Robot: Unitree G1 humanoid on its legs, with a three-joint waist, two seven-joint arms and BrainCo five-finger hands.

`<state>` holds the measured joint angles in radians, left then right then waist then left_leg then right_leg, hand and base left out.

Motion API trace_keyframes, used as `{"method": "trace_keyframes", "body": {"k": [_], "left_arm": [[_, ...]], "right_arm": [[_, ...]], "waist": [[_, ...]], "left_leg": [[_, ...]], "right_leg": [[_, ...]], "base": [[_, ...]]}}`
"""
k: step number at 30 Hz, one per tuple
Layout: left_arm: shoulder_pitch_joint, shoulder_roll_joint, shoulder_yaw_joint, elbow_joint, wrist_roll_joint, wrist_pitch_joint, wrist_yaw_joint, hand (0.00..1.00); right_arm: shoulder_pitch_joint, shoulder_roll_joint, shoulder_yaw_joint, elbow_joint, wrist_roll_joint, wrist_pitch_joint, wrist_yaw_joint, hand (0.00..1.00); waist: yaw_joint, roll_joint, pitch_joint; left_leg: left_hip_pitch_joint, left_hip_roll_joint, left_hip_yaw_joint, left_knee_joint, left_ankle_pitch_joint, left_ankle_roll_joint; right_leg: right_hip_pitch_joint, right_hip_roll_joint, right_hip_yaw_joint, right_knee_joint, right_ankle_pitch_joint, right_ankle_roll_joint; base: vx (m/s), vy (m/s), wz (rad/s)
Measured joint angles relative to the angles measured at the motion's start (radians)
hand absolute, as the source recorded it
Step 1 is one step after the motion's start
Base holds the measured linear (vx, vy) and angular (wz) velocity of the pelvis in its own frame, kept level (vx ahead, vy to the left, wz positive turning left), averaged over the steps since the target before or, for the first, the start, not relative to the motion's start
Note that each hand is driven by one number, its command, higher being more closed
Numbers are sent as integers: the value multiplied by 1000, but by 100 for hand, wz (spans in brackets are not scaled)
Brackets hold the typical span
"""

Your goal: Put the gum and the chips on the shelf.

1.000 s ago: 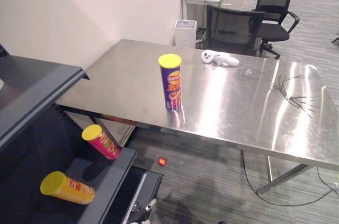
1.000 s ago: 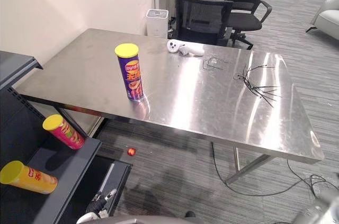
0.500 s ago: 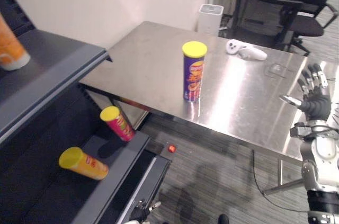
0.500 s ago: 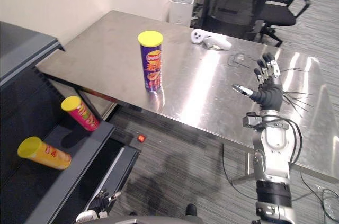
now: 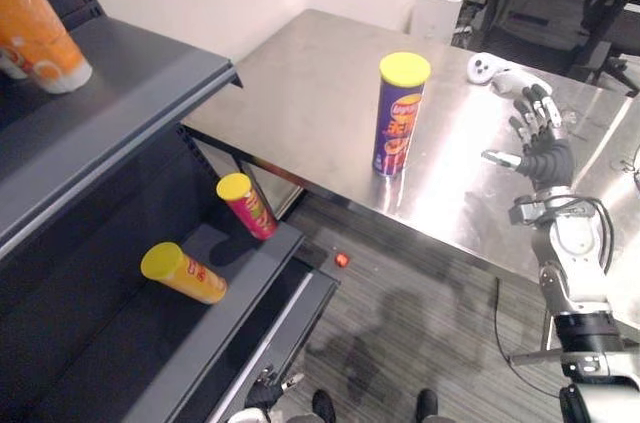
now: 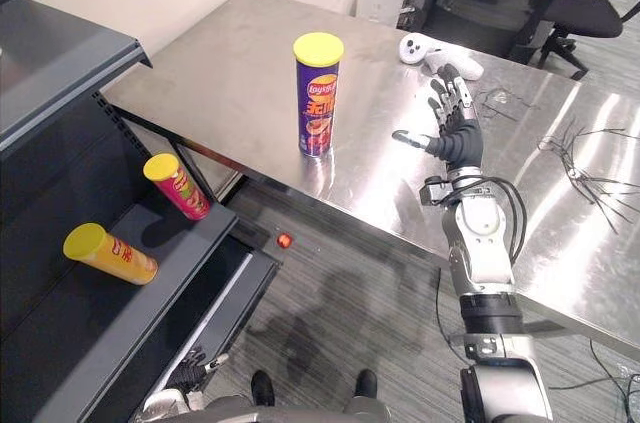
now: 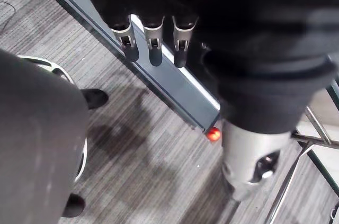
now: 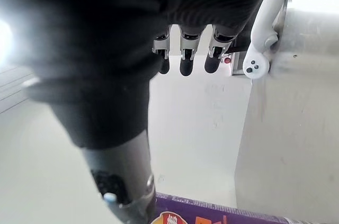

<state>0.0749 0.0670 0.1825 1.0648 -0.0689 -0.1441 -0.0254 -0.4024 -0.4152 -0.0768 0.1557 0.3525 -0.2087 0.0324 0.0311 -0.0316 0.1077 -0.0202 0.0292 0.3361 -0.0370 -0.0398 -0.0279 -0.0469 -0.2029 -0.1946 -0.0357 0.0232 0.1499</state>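
A: What's down low?
B: Grey carpet [image 6: 380, 283], a little red ball [image 6: 284, 240], and the left hand [image 7: 152, 44] hanging with straight fingers.
A: And the shiny table [image 6: 230, 73]?
B: The purple chips can [image 6: 317, 98] stands there. The right hand [image 6: 458, 138] is near it, fingers spread, not touching. Farther back, black chairs [image 6: 590, 11].

A purple chips can [image 5: 401, 115] with a yellow lid is seen mid-frame on the silver counter [image 5: 290, 83]. At lower left, a pink can [image 5: 249, 206] and a yellow can [image 5: 184, 273] are shown on the dark grey shelf [image 5: 130, 93].
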Motion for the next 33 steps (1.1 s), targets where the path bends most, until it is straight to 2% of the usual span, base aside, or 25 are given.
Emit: {"method": "trace_keyframes", "body": {"k": [6,18,24,33], "left_arm": [[0,4,1,-2,0,0,6,0],[-1,12,8,-10,-1,1,12,0],[-7,14,20,-12,-6,0,12,0],[-14,16,22,-13,-43,0,14,0]], "right_arm": [[-27,11,60,33,-2,12,3,0],[-129,23,133,95,-4,30,3,0],[-179,23,137,98,-38,31,0,0],[-269,23,164,192,-42,49,-6,0]], "waist": [[0,-6,4],[1,-17,14],[4,-22,35],[10,-23,62]], "left_leg": [[2,0,-34,-18,10,3],[6,-2,-47,-52,31,3],[6,-3,-50,-57,36,3],[4,-3,-59,-58,39,2]], "right_leg": [[20,5,-27,-14,13,-18],[20,7,-45,-15,14,-20],[19,8,-47,-15,14,-20],[21,8,-58,-15,14,-20]], "base": [[1,-21,12],[-11,-18,3],[-17,-27,1],[-13,-29,3]]}}
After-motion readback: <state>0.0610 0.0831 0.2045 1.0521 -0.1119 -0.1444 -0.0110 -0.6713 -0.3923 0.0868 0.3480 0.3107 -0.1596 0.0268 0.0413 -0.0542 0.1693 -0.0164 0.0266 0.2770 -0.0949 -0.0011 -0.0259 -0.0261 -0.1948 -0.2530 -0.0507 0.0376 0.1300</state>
